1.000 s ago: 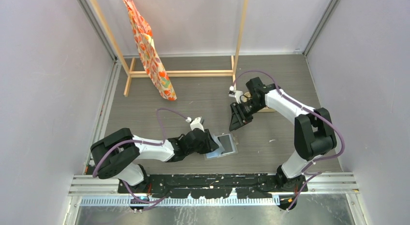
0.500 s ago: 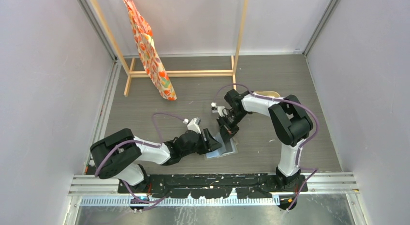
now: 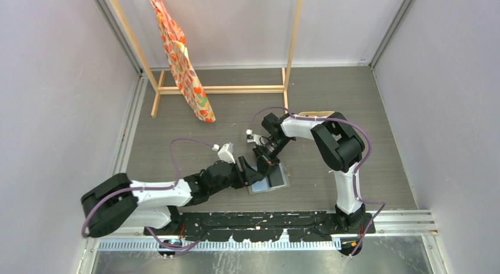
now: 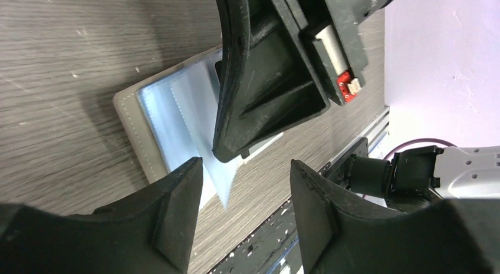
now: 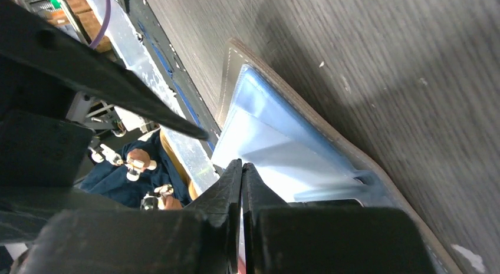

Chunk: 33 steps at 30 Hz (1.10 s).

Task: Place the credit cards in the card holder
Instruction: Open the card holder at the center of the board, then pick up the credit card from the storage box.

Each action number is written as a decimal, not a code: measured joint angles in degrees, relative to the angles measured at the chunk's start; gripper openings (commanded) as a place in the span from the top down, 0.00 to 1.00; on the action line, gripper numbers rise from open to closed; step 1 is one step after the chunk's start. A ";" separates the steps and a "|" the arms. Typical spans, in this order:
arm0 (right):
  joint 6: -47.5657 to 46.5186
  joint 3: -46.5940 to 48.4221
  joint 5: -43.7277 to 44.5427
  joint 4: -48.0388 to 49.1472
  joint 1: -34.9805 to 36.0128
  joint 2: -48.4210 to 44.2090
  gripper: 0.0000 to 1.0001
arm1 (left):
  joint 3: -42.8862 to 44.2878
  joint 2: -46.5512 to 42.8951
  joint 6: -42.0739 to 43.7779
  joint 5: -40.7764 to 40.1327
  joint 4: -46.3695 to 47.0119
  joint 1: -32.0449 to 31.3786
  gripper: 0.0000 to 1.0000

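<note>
The card holder [image 3: 272, 180] lies open on the grey table, its pale silvery-blue sleeves [image 4: 168, 118] facing up inside a grey stitched edge [image 5: 236, 62]. My right gripper [image 3: 263, 158] hangs just above its far left part, fingers [image 5: 224, 191] pressed together, with nothing between them. My left gripper [image 3: 252, 175] sits low at the holder's left side. It is open [image 4: 246, 188] and holds nothing, one finger over the sleeves' corner. No credit cards show.
A wooden rack [image 3: 221, 89] with an orange patterned cloth [image 3: 180, 56] stands at the back left. The black mounting rail [image 3: 265, 218] runs along the near edge, close to the holder. The two grippers are nearly touching over the holder.
My right arm swung from the back right down to the card holder and shut its fingers on the way. My left gripper opened wider and its arm stretched out flatter.
</note>
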 measured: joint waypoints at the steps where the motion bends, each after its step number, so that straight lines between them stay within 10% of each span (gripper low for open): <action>1: 0.24 0.15 -0.13 0.04 0.02 0.24 0.92 | 0.04 -2.40 0.52 -0.61 -2.29 0.00 0.50; 9: -0.61 1.09 1.92 -0.90 -0.66 0.42 0.87 | 1.84 -19.71 3.93 -5.05 -20.83 0.00 0.56; 18: -14.73 5.22 3.04 -11.67 -6.36 -4.87 0.83 | 1.81 -15.98 7.56 -0.31 -15.10 0.00 0.55; 27: -16.65 1.77 8.26 -9.57 -27.39 -27.67 0.64 | 1.84 -12.79 14.99 1.22 -7.96 0.00 0.01; 33: -10.64 -2.36 16.70 -1.29 -38.29 -33.42 0.55 | 1.84 -22.23 18.78 -2.54 -11.56 0.02 0.00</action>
